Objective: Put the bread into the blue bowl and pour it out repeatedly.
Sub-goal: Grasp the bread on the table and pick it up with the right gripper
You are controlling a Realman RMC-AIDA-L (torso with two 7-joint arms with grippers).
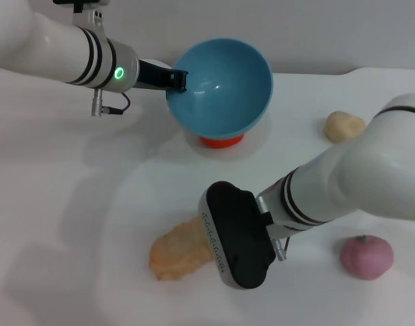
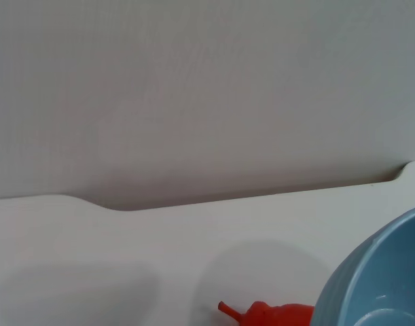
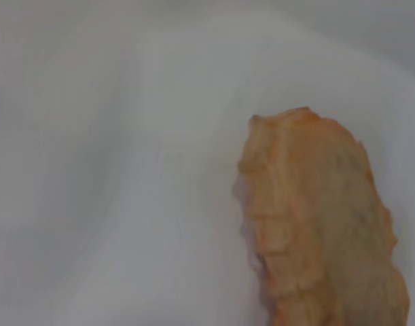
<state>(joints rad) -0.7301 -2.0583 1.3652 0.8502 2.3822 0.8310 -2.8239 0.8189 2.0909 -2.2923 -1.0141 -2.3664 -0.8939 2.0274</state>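
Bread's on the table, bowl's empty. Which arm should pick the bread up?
Right. The right gripper sits directly over one end of the bread, while the left gripper is busy holding the blue bowl tilted by its rim.

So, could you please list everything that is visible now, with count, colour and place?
blue bowl: one, light blue, far centre, tilted, empty, held at its rim
bread: one, golden-tan, lying near centre on the table
red-orange item: one, under the bowl
beige lump: one, far right
pink round item: one, near right
table: one, white
left gripper: on the bowl's rim
right gripper: over the bread's end
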